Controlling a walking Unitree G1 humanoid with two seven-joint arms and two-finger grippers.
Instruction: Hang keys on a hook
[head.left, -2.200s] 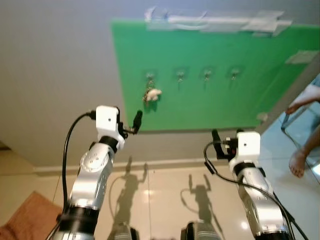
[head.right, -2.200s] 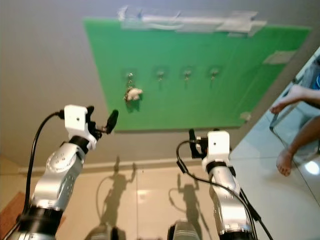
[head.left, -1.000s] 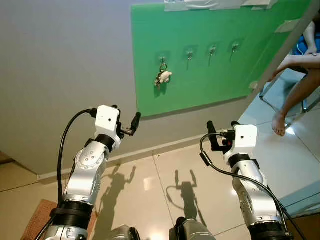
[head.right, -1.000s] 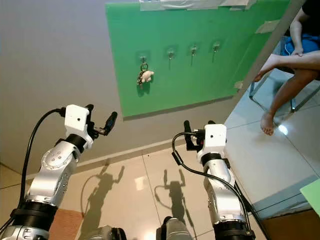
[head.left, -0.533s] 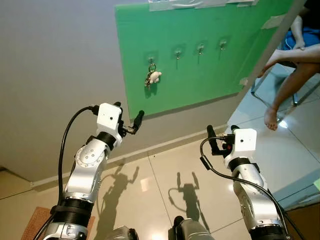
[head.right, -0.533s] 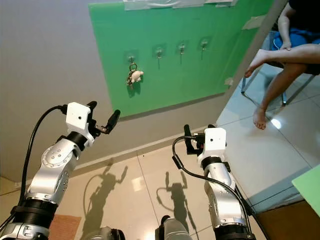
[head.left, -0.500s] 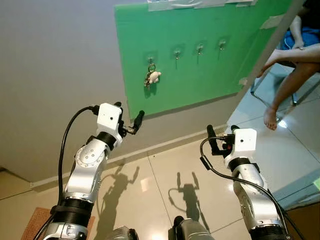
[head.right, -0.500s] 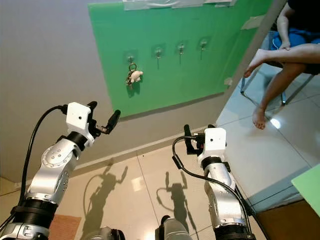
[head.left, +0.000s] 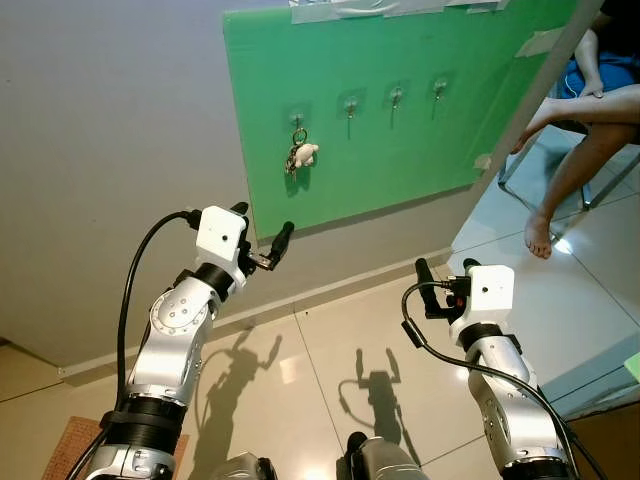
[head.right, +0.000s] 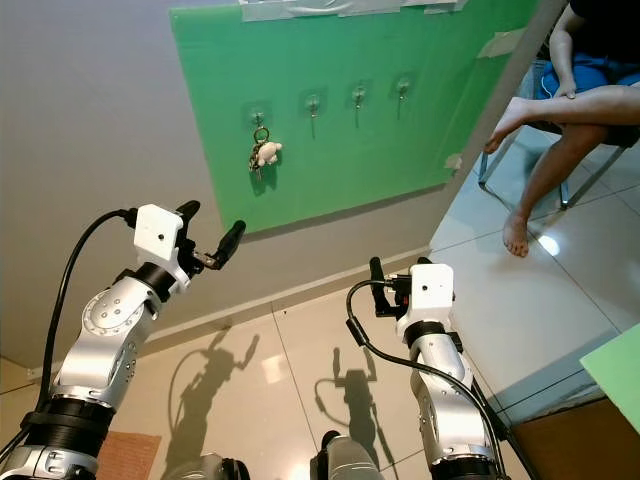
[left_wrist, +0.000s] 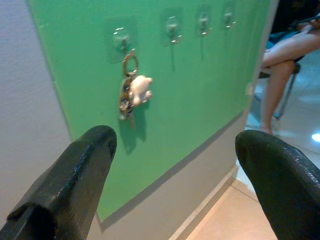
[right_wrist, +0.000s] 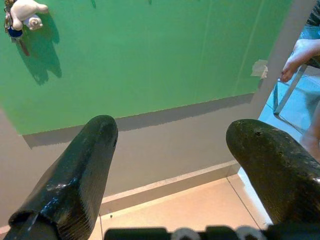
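A bunch of keys with a white plush charm hangs from the leftmost hook of a row of hooks on a green board taped to the grey wall. My left gripper is raised below and to the left of the keys, well short of the board, open and holding nothing. In the left wrist view the keys hang between its spread fingertips. My right gripper is lower and to the right, also open and with nothing in it. The charm shows at a corner of the right wrist view.
Three bare hooks stand to the right of the keys. A person sits on a chair at the right, bare legs and foot over the glossy tiled floor. A brown rug lies at the lower left.
The whole view has shifted and drawn back from the board, so the camera moved. The keys stay on their hook. Both grippers stay open; the right one sits slightly lower.
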